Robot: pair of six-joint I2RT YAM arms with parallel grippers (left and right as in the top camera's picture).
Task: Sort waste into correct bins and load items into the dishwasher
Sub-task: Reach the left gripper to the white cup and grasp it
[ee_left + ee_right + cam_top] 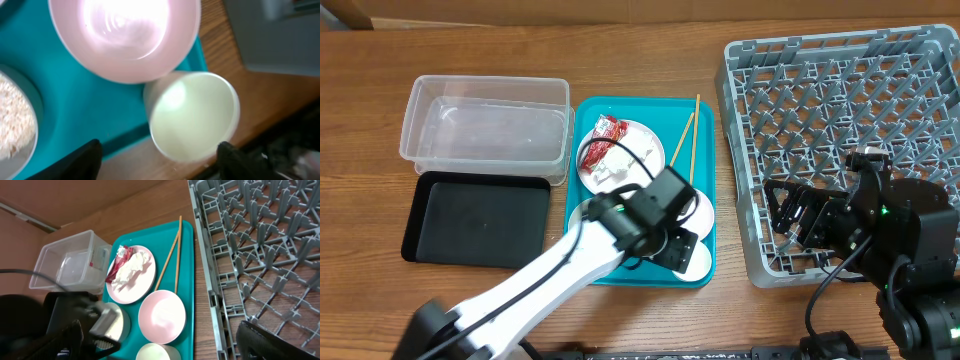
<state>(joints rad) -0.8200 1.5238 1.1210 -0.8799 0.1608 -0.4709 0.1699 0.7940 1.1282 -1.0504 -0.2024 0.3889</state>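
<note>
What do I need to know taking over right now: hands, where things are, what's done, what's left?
Left hand: open, fingers either side of the white cup at the teal tray's near edge, not closed on it.
Right hand: open, empty, over the dish rack's near side.
On the teal tray: plate carrying red wrapper and tissue, chopsticks, pink bowl, rice in a second bowl.
Clear tub, black tray and rack show nothing inside.
Done: nothing sorted or loaded.
Left: bin all the waste, rack all the dishes.
</note>
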